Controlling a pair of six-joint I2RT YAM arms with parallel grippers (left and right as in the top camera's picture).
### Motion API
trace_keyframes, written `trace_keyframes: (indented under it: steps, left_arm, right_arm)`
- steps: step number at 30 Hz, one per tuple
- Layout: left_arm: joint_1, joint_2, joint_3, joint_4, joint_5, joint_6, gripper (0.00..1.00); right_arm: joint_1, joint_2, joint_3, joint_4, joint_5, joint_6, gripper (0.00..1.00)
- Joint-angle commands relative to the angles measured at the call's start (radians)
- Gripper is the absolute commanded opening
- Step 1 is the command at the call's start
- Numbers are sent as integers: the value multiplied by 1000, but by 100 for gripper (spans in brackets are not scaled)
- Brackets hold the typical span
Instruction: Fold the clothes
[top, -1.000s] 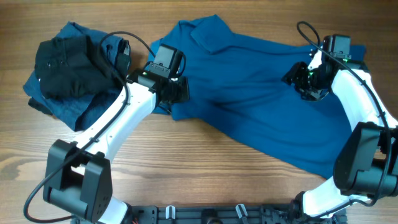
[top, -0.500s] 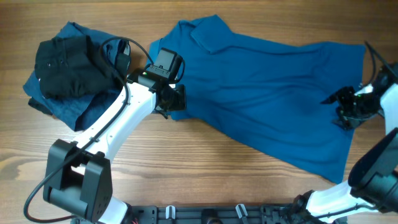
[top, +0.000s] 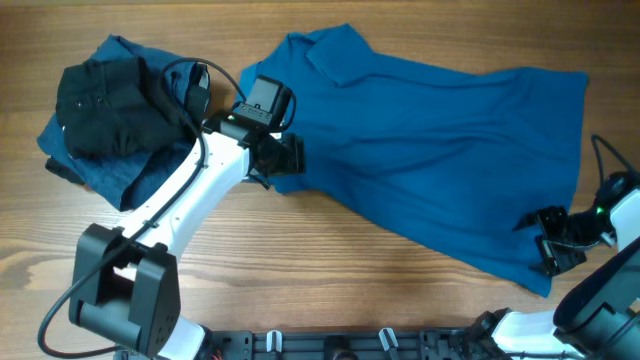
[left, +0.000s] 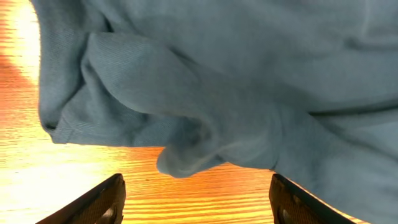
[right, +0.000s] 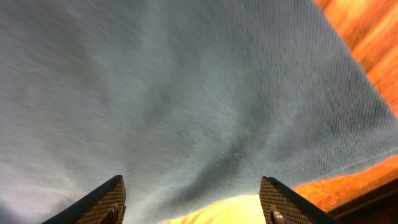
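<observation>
Blue polo shirt (top: 430, 150) lies spread unfolded on the table (top: 330, 270), left gripper (top: 285, 158) by its sleeve (left: 143, 106) and right gripper (top: 552, 248) at the hem (top: 572, 140) both gaping empty, so next they'd gotta pinch those edges.

Plain wood-grain table (top: 330, 290), warm brown, grain running left to right. Sprawled straight on it across the middle and right side: one big medium-blue polo shirt (top: 430, 150). Collar (top: 335, 55) up near the far edge, body slanting down toward the near right corner, a few soft wrinkles, left sleeve kinda bunched into a lump. Over at the far left, near the shirt: a crumpled darker blue garment (top: 95, 175), also right on the wood, edges rumpled and sticking out every which way.
</observation>
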Motion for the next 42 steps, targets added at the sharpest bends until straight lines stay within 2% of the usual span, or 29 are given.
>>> trace_keyframes:
  steps: [1,3,16,17,18,19,20,21,29,35,39,42]
  left_arm:
    - [26,5,-5,2,-17,5,75]
    - [28,5,-5,3,-17,6,76]
    - [28,5,-5,2,-17,5,80]
    - [28,5,-5,-1,-17,5,80]
    - [28,5,-5,-5,-17,5,80]
    - [28,5,-5,-9,-17,5,81]
    - [28,5,-5,-13,-17,5,80]
    - [28,5,-5,-23,-17,5,81]
    - [28,5,-5,-51,-15,5,81]
    - [27,5,-5,-84,77,5,80]
    - [5,5,-15,-172,184,5,79]
    - [-65,5,-88,-198,220,-60,80]
  right_arm:
    - [-3,-59,-32,-5,40,0,71]
    - [-3,-61,-49,-3,86,27,74]
    - [-3,-61,-173,143,142,49,75]
    - [-4,-61,-173,154,161,49,67]
    - [-6,-61,-172,174,178,48,53]
    - [-9,-61,-172,190,182,48,31]
    - [-15,-61,-169,197,180,50,13]
    - [-27,-61,-152,200,181,48,4]
    - [-101,-62,43,97,121,18,5]
    - [-90,-61,45,125,68,0,4]
    - [-90,-61,45,129,68,0,4]
    - [-90,-61,45,135,45,-7,4]
